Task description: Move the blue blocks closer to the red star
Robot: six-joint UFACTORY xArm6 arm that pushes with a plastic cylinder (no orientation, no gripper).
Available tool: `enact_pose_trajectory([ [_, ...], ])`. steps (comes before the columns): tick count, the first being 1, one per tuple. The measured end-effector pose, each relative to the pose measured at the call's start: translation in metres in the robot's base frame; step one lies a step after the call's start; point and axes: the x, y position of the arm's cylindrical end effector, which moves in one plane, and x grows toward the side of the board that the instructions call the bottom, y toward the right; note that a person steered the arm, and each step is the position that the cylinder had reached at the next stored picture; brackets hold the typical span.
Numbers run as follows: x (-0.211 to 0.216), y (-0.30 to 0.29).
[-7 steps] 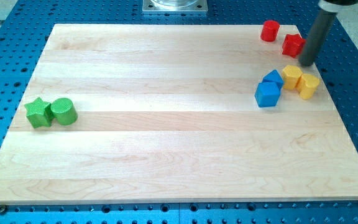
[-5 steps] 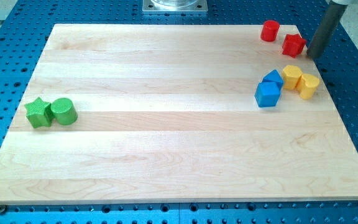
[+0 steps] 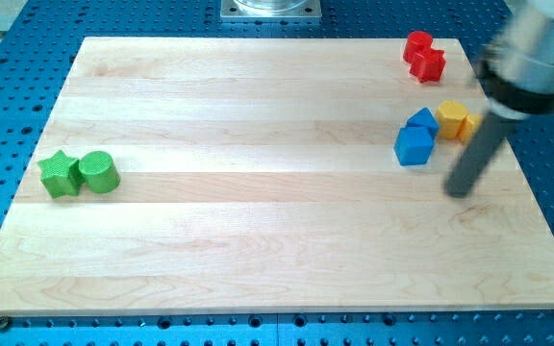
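Observation:
The red star (image 3: 432, 63) lies at the view's top right, touching the red cylinder (image 3: 416, 44). Two blue blocks lie below them and touch each other: a blue cube (image 3: 414, 145) and a smaller blue block (image 3: 422, 121) just above it. My rod is motion-blurred. My tip (image 3: 460, 192) is on the board below and to the right of the blue cube, apart from every block.
Two yellow blocks (image 3: 453, 117) sit just right of the blue blocks, the right one (image 3: 470, 125) partly hidden by the rod. A green star (image 3: 59, 174) and a green cylinder (image 3: 97, 172) sit together at the view's left. The board's right edge (image 3: 537, 192) is near the tip.
The red star has shifted left and now touches the red cylinder. My tip has swept from beside the red star down to below and right of the blue blocks.

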Motion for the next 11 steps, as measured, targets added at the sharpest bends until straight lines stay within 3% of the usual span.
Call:
enact_pose_trajectory([
  [1,-0.066,-0.005],
  [5,-0.130,0.030],
  [6,-0.088,-0.033],
  [7,-0.047,-0.018],
  [8,-0.045,-0.038],
  [9,-0.046,-0.125],
  [10,-0.038,-0.108],
  [11,0.005,-0.194],
])
